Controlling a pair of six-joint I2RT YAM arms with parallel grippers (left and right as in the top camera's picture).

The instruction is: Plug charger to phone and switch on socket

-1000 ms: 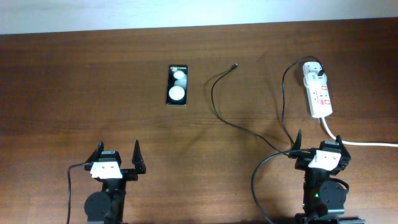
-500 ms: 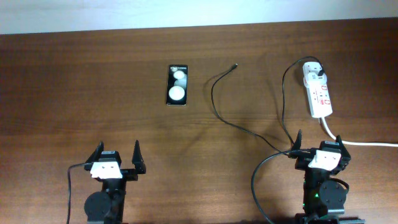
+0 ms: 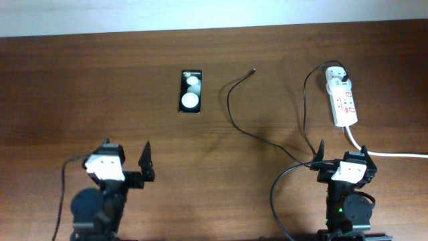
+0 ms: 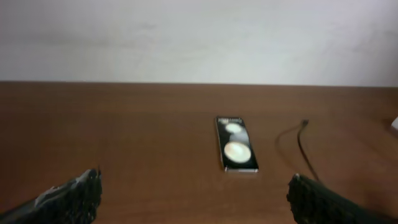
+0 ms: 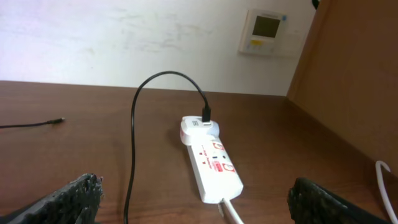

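Observation:
The black phone (image 3: 191,92) lies flat at the table's middle back, its glossy face showing two white reflections; it also shows in the left wrist view (image 4: 236,143). The charger's thin black cable (image 3: 231,107) ends in a small free plug (image 3: 253,69) right of the phone. Its white adapter head (image 3: 336,79) sits in the white socket strip (image 3: 344,104), which also shows in the right wrist view (image 5: 211,163). My left gripper (image 3: 124,164) is open and empty, well short of the phone. My right gripper (image 3: 343,155) is open and empty, just short of the socket.
The socket's thick white cord (image 3: 394,154) runs off to the right edge. The charger cable loops close past my right gripper's left finger (image 5: 132,143). A wooden panel (image 5: 354,81) stands to the right of the socket. A white wall lies behind the table.
My left arm's wrist has swung and risen a little; its gripper stays open. The right arm, phone, cable and socket have not moved.

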